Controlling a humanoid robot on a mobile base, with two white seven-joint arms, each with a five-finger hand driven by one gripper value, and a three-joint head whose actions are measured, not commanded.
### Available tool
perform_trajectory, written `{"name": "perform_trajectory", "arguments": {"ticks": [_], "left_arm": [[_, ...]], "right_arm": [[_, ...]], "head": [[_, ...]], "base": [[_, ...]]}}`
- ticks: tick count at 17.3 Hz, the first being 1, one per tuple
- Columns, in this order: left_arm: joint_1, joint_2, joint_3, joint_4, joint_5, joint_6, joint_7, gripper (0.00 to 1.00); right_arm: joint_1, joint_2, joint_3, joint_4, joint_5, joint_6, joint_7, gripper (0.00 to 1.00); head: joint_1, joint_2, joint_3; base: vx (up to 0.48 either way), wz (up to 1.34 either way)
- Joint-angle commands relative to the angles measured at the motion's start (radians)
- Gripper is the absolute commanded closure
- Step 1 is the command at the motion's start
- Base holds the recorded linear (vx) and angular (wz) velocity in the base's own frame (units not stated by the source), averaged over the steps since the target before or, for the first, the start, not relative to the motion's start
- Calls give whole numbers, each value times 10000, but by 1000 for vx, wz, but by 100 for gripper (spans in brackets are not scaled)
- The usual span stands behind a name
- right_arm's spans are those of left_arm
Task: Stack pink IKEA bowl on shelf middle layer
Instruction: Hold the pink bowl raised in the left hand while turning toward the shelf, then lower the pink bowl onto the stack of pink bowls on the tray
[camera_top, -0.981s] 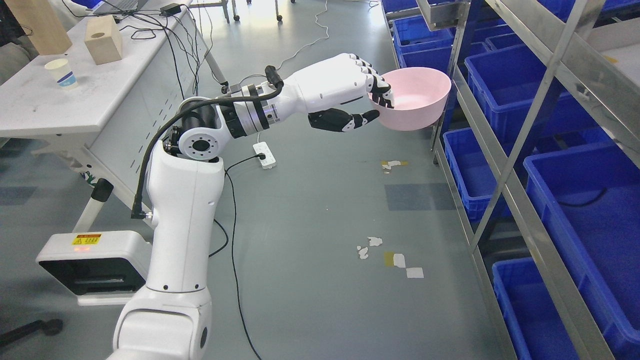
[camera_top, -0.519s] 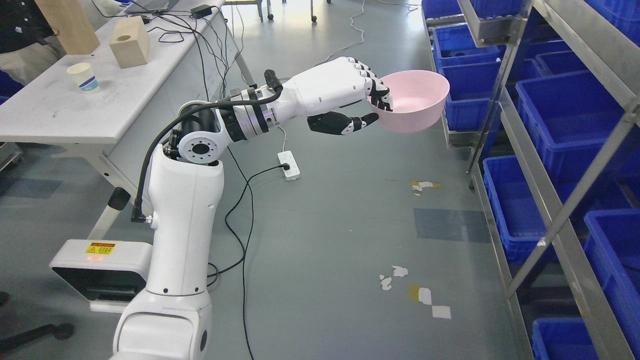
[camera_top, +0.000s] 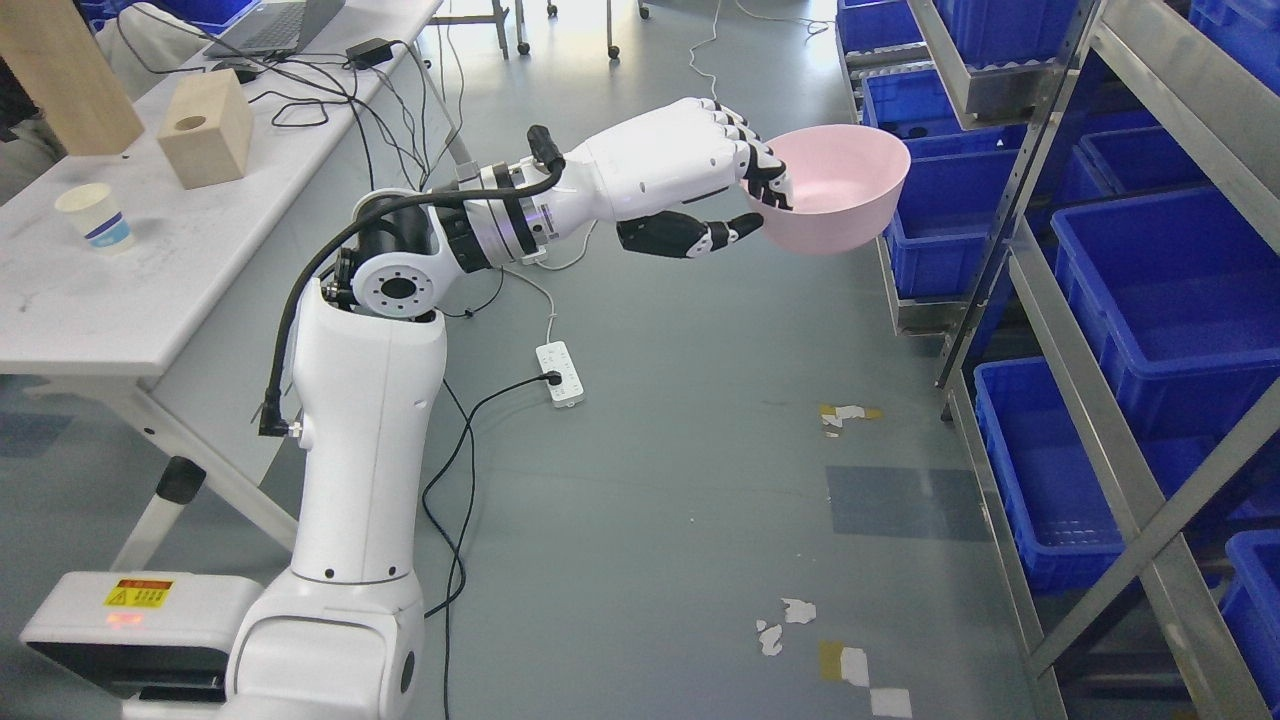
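Note:
My left hand (camera_top: 752, 208) is shut on the pink bowl (camera_top: 840, 195), fingers hooked over its near rim and the thumb under its side. The bowl is held upright in the air, above the floor, just left of the metal shelf rack (camera_top: 1010, 270). Its far edge is close to the rack's upright post. The white left arm (camera_top: 370, 400) reaches up from the lower left. No other pink bowl shows on the shelves in this view.
Blue bins (camera_top: 1160, 290) fill the shelf levels on the right. A white table (camera_top: 150, 270) at the left holds a paper cup (camera_top: 95, 217) and wooden blocks (camera_top: 205, 130). A power strip (camera_top: 560, 372) and cables lie on the grey floor.
The whole view has shifted as the camera moved, so the shelf and floor sit differently in the picture. The hand still holds the bowl, now slightly farther from the rack's post.

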Motion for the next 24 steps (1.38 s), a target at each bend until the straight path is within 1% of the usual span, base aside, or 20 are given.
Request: {"name": "perform_trajectory", "arguments": {"ticks": [1,4,8,11,16,18,22,24], "left_arm": [[-665,175,-280,-91,115,1,0,98],[-772,175,-373,-91,237,1,0,98],[-1355,175,-586,-60,330,1,0,98],[-1371,175,-848,-14,330,1,0,98],[-1341,175,-894,78,422,1,0,97],[-1341,175,-986,78,437,1,0,97],[-1325,175,-1048,78,682,1,15,97],[-1386,175,-789,63,607,1,-61,97]], "right_arm": [[-5,-175,46,-175,3,5,6,0],[-5,-175,46,-175,3,5,6,0],[-5,-175,46,-175,3,5,6,0],[-5,-175,31,-175,3,5,6,0],[-5,-175,46,-175,3,5,6,0],[-5,-175,46,-175,-12,5,6,0],[-5,-175,46,-175,-12,5,6,0],[-5,-175,46,-175,-12,5,6,0]], "head": [[0,0,0],[0,0,0],[0,0,0],[0,0,0],[0,0,0],[0,0,0],[0,0,0],[0,0,0]], "base": [[267,-270],[212,-127],[156,-19],[111,17],[105,-211],[77,-763],[72,-1300],[66,-1571]]}}
